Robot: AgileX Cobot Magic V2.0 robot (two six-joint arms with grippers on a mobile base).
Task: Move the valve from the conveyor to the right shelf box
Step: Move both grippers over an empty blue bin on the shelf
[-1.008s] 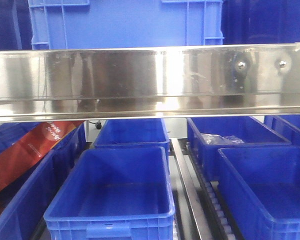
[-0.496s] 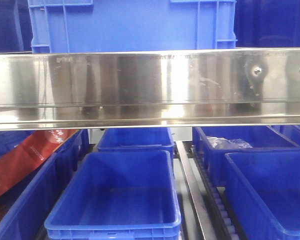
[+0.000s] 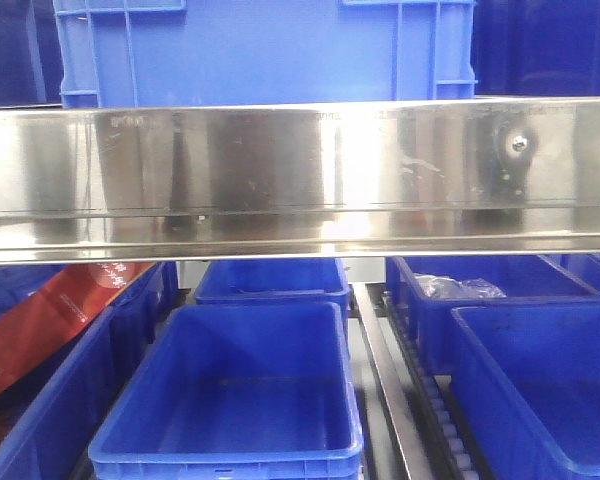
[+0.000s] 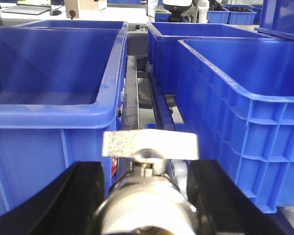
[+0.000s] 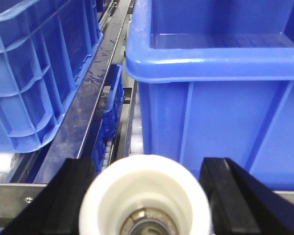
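Observation:
My left gripper [image 4: 147, 196] is shut on a metal valve [image 4: 149, 144]; its flat silver handle stands up ahead of the black fingers [image 4: 83, 196]. It hangs in front of the gap between two blue boxes [image 4: 54, 73]. My right gripper [image 5: 144, 196] is shut on a second valve [image 5: 108, 196], seen end-on with a white round cap. It sits low in front of a large blue shelf box [image 5: 220, 88]. The front view shows neither gripper. The conveyor is out of view.
A shiny steel shelf rail [image 3: 300, 170] crosses the front view, with a blue crate [image 3: 260, 45] above it. Below stand several blue boxes [image 3: 230, 390], one holding a clear bag [image 3: 460, 288]. A red packet [image 3: 50, 320] lies at left. Roller tracks [image 3: 430, 410] run between boxes.
Over the last second the shelf and boxes have slid to the right in the front view and come slightly closer. Almost nothing has moved in the last half second.

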